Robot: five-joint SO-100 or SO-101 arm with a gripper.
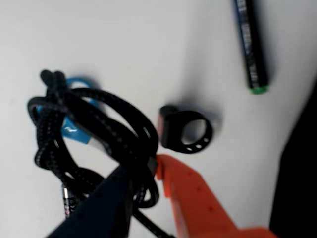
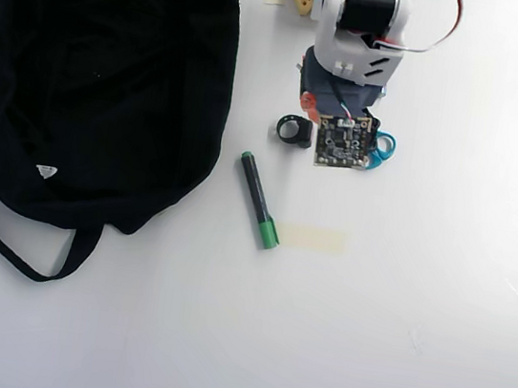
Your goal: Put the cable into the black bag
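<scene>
The wrist view alone shows the braided black cable (image 1: 94, 134), coiled over blue scissor handles (image 1: 79, 85), with the gripper (image 1: 148, 171) having closed its dark finger and orange finger (image 1: 198, 198) around a strand of the coil; whether it grips tight is unclear. Right of it lie a black ring-shaped piece (image 1: 187, 131) and a green-capped marker (image 1: 251, 44). The overhead view hides the cable under the arm (image 2: 353, 62) and shows the black bag (image 2: 92, 74) far left, its contents not visible, on the white table (image 2: 392, 348).

The gripper (image 1: 146, 173) is raised well above the table near the black ring (image 1: 186, 130), its dark and orange fingers closed around the cable (image 1: 94, 139).
</scene>
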